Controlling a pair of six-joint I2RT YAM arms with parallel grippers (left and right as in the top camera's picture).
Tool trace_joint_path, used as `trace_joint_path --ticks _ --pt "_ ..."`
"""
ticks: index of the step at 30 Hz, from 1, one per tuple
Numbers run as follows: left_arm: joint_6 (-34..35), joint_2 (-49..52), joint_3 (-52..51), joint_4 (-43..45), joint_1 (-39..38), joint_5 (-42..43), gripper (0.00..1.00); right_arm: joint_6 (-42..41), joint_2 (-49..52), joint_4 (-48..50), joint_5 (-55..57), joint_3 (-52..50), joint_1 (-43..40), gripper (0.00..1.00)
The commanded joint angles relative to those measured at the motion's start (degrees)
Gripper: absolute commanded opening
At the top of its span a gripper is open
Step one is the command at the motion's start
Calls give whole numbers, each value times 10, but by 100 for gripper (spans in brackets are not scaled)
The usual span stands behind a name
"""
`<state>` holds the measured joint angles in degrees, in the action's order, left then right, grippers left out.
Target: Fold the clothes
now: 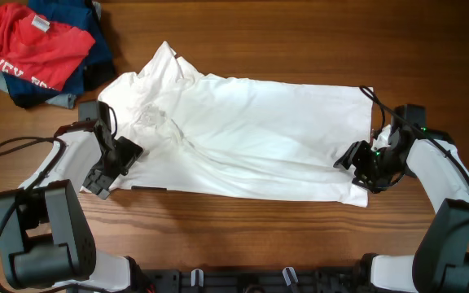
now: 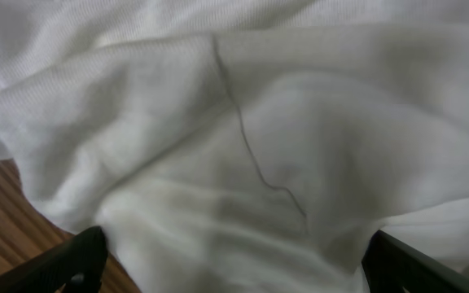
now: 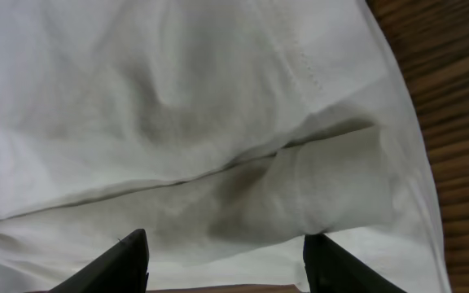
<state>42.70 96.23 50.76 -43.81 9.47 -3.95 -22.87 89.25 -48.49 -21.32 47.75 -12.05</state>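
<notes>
Edges and room: the shirt (image 1: 251, 130) lies spread across the middle of the table (image 1: 243, 244), its long axis left to right. You have bare wood along the near edge and past the right-hand edge. At far left, the red T-shirt (image 1: 31, 45) and the navy garments (image 1: 96, 41) are heaped just beside the collar end. A dark cable (image 1: 23, 145) loops on the wood by your left arm.

Cloth: plain white, thin and wrinkled, with the collar (image 1: 168, 59) bunched at upper left. The right wrist view shows a stitched hem (image 3: 304, 57) and a fold beneath it.

Arms: the left gripper (image 1: 116, 167) sits low at the shirt's near left edge, fingers spread wide over the fabric. The right gripper (image 1: 363, 169) sits at the near right corner, its fingers (image 3: 129, 260) apart, with folded cloth between them and not clamped.
</notes>
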Motion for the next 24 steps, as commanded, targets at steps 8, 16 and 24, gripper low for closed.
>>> trace_joint_path --ticks 8,16,24 --pt "-5 10 -10 -6 10 -32 100 -33 -4 57 -56 -21 21 62" --pt "-5 10 -10 -6 10 -32 100 -47 -2 52 -55 -20 21 62" --pt "-5 10 -10 -7 10 -32 100 -5 -3 -27 -24 78 21 68"
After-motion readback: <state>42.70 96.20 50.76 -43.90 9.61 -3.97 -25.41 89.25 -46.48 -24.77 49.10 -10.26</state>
